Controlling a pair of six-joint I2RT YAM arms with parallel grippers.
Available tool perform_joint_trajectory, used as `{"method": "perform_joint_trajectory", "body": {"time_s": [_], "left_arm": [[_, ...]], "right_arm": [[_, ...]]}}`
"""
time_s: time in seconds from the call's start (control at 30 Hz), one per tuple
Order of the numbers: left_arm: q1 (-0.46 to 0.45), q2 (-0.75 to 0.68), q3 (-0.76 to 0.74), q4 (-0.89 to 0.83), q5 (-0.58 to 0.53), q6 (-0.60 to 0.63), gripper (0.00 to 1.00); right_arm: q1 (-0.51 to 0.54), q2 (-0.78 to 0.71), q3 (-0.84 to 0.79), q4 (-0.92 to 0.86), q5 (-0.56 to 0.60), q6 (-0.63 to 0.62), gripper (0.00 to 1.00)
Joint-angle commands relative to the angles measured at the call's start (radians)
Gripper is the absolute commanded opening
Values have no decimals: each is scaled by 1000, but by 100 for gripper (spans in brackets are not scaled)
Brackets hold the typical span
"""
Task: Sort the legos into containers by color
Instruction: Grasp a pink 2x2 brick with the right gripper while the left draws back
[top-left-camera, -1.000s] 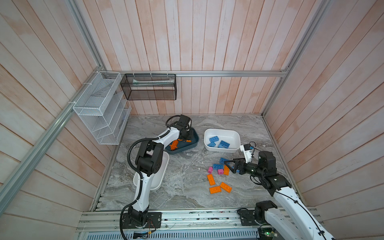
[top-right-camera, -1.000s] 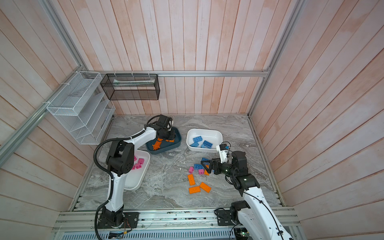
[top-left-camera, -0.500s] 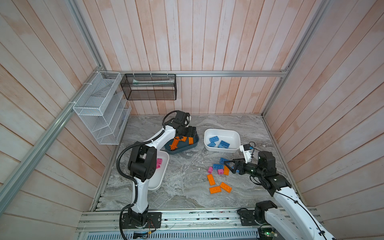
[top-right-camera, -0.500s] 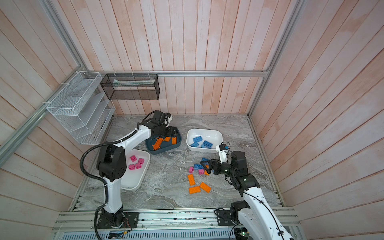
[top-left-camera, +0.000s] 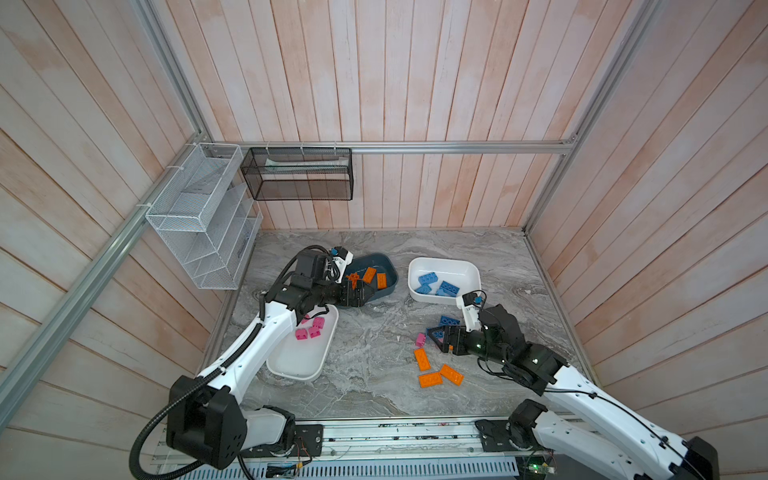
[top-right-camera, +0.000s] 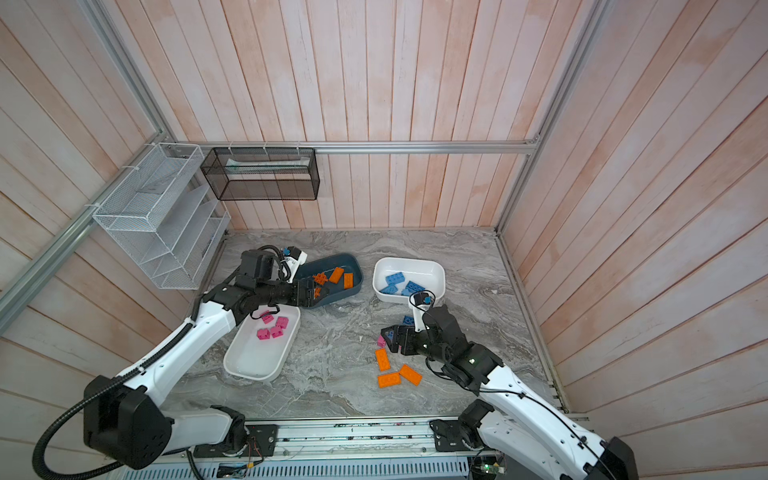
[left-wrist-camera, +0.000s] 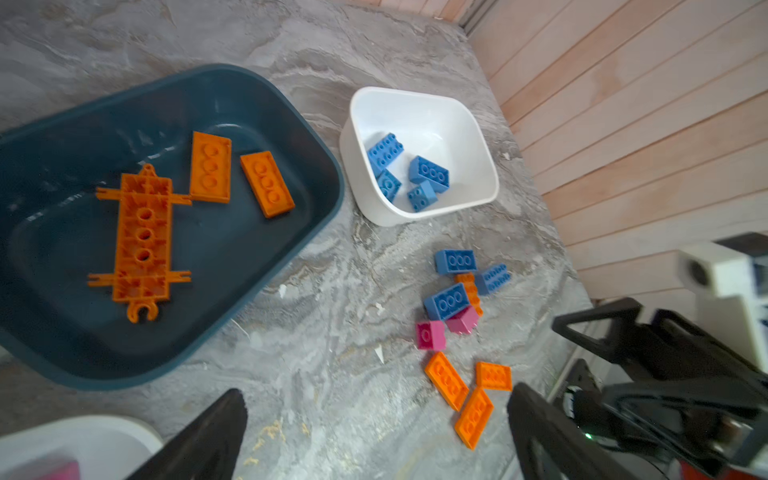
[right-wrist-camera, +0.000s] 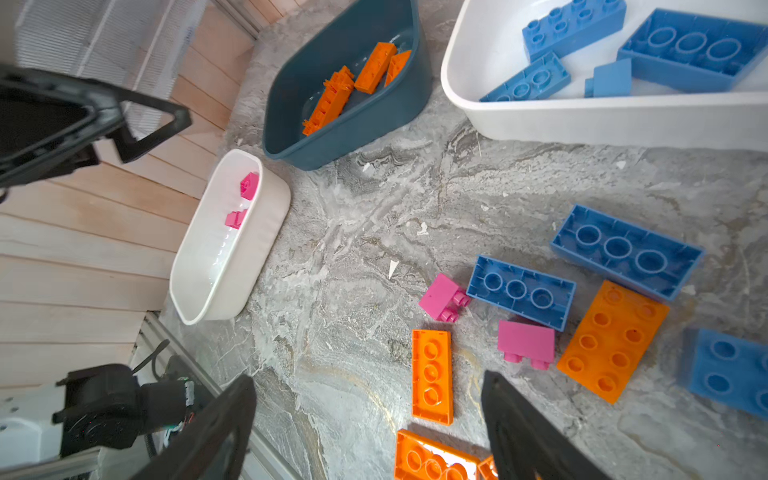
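Note:
The dark teal container (top-left-camera: 386, 266) holds a long spiky orange piece (left-wrist-camera: 143, 237) and two orange plates (left-wrist-camera: 210, 166). My left gripper (top-left-camera: 361, 293) (left-wrist-camera: 374, 399) hangs open and empty at its near edge. Blue legos (left-wrist-camera: 428, 170) lie in the back white container (top-left-camera: 444, 262). Pink ones (top-left-camera: 309, 330) lie in the near-left white container (top-left-camera: 299, 365). Loose on the table are orange plates (top-left-camera: 423, 358), blue bricks (right-wrist-camera: 521, 291), pink bricks (right-wrist-camera: 442, 297) and a thick orange brick (right-wrist-camera: 613, 340). My right gripper (top-left-camera: 436, 336) (right-wrist-camera: 370, 378) is open just above them, one orange plate (right-wrist-camera: 431, 376) below its jaws.
A white wire rack (top-left-camera: 199, 216) and a black mesh basket (top-left-camera: 297, 174) hang on the wooden walls at the back left. A metal rail (top-left-camera: 395, 432) runs along the table's front edge. Bare marble lies between the near-left white container and the loose bricks.
My left gripper has opened and drawn back from over the teal container to its near edge, its arm raised. The right gripper has moved a little to the left, jaws slightly narrower.

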Motion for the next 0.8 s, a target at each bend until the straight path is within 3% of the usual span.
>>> {"method": "perform_joint_trajectory", "body": {"time_s": [0.0, 0.17, 0.27, 0.77], "left_arm": [[33, -74, -65, 39, 153, -20, 100], [81, -124, -131, 66, 249, -57, 100], [83, -144, -152, 79, 268, -69, 100], [92, -169, -179, 104, 278, -89, 100]], "right_arm": [[93, 98, 65, -72, 239, 173, 83], [167, 279, 117, -53, 320, 314, 75], [175, 375, 140, -45, 308, 372, 69], [186, 642, 213, -19, 377, 444, 50]]}}
